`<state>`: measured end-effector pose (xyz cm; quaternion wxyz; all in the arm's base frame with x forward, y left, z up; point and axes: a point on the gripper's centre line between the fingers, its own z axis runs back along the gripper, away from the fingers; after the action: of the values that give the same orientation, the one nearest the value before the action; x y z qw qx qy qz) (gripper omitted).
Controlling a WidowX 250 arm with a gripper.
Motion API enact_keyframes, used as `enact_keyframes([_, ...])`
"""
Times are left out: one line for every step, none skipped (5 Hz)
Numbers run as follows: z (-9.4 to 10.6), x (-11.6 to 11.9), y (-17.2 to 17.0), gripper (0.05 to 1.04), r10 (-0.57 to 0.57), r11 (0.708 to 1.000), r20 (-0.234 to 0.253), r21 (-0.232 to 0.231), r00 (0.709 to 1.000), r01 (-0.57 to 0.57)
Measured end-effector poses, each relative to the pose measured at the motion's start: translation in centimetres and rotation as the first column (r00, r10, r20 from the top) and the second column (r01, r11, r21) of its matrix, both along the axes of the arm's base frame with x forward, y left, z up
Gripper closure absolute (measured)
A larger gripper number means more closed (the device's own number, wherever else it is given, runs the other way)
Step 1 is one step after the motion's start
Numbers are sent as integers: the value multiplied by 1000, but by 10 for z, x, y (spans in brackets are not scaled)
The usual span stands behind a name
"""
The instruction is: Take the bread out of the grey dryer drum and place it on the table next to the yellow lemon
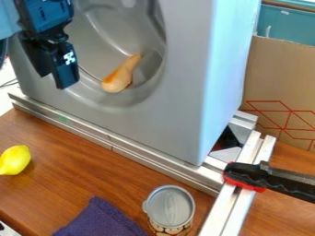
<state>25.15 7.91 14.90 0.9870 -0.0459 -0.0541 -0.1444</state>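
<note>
One grey washing-machine body (pixel 178 106) dominates the upper frame; one black gripper (pixel 54 81) hangs upper left, and I cannot tell whether it is open or closed. At the bottom are one navy cloth (pixel 98 221) and one lidded tin can (pixel 171 207); at left, one yellow lemon (pixel 14 160). One toy chicken drumstick (pixel 121 74), orange-brown, its plump end paler, lies in the round drum (pixel 98 34), upper left, just right of the gripper.

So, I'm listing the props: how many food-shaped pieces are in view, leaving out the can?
2: a drumstick-shaped piece in the grey hollow, and a yellow lemon on the wooden table near the picture's left edge. More could be hidden under the dark cloth.
</note>
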Motion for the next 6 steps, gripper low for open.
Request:
enact_keyframes([-7,26,9,83,-2,1000,14,-4,1000,2])
enact_keyframes([-15,42,14,83,-1,1000,34,0,999,1])
enact_keyframes([-28,52,13,83,1,1000,27,-29,1000,-1])
enact_keyframes([-36,61,5,83,-2,998,11,-58,1000,3])
enact_keyframes([-46,72,-3,83,5,996,2,-86,1000,-5])
enact_keyframes([-47,81,-1,83,34,995,4,-92,999,-34])
